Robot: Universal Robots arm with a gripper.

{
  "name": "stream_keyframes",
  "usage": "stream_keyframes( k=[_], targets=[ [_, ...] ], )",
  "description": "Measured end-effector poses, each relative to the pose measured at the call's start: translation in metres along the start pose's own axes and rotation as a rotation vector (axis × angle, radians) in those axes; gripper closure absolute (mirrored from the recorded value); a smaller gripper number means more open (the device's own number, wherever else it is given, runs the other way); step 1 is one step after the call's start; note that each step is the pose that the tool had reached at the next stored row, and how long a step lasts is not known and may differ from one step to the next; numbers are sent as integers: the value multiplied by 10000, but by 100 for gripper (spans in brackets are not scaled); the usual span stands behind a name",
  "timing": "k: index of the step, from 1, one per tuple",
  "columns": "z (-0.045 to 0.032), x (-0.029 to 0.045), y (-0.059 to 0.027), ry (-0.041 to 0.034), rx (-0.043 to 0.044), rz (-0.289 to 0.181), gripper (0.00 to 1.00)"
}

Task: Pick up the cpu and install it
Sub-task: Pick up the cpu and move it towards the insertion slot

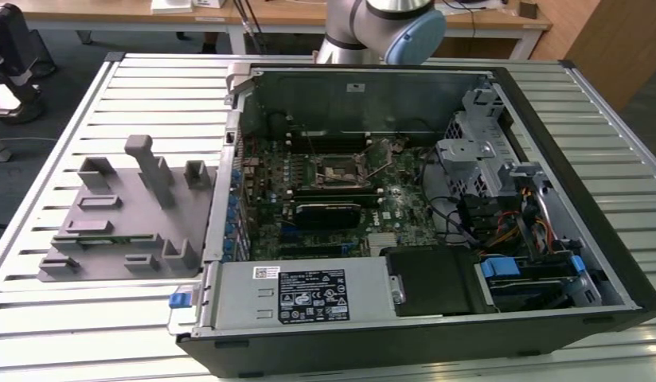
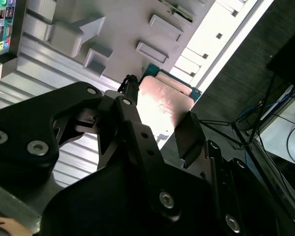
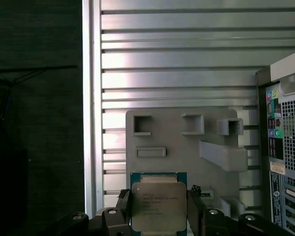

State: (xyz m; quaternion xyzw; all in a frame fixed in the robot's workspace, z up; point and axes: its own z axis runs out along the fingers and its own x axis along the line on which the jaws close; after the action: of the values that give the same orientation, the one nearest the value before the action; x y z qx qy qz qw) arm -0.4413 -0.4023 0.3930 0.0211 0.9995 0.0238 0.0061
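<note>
The cpu [image 3: 158, 206], judged light, stiff yet fragile, is clamped by 2 opposite edges in the pincer [image 3: 159, 192], closed upon it.

The cpu [image 3: 158, 205], a flat square chip with a silver-grey metal top and a thin green edge, is clamped by two opposite sides in the gripper [image 3: 160, 210], metal top up, raised clear above the grey tray [image 3: 182, 147].
</note>
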Motion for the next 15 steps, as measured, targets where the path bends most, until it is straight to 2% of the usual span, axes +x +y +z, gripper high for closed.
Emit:
stream_keyframes(
  k=[6,15],
  targets=[
    [1,-66,3,0,0,0,46],
    [1,-116,5,0,0,0,46]
  ],
)
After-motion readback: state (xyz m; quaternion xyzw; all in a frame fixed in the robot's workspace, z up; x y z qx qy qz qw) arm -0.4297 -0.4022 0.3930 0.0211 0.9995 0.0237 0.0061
